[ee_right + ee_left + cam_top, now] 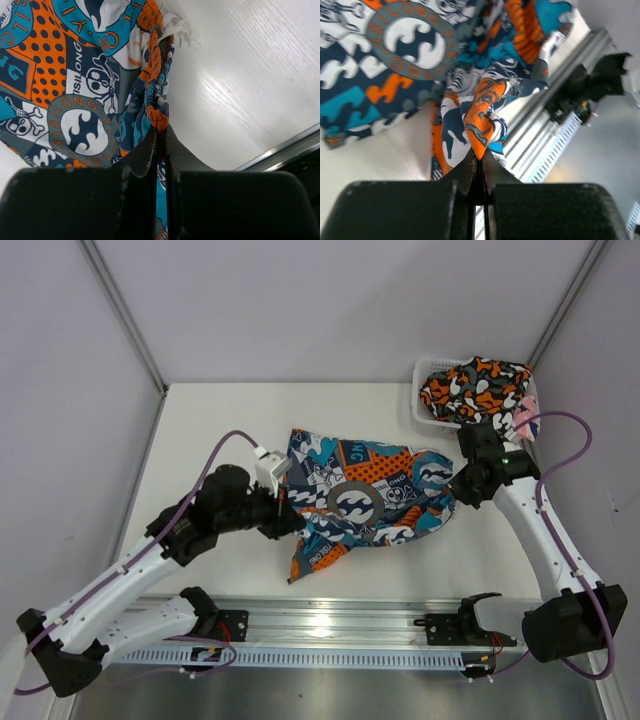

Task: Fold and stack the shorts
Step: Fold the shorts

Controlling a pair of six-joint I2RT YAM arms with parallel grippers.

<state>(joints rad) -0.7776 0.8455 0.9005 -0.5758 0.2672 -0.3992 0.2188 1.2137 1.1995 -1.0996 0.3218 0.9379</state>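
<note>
Entry: blue, teal and orange patchwork fabric shorts [365, 502], lying spread but rumpled at the centre of the white counter [210, 430]. The left tool [287, 521], at the garment's left edge in the overhead view, is pinching a pointed orange corner of the cloth, jaws pressed together on it. The right tool [457, 489], at the right edge, is clamping the gathered elastic waistband likewise. Orange, black and white camouflage shorts [470, 383] are sitting in the white plastic mesh basket [420, 405] at upper right, a pink garment [524, 418] showing beside them. Risk, as judged: each hold is taking only a thin edge, so uneven pulling could slip a corner free or drag the fold crooked, and the loose lower flap could bunch underneath.
</note>
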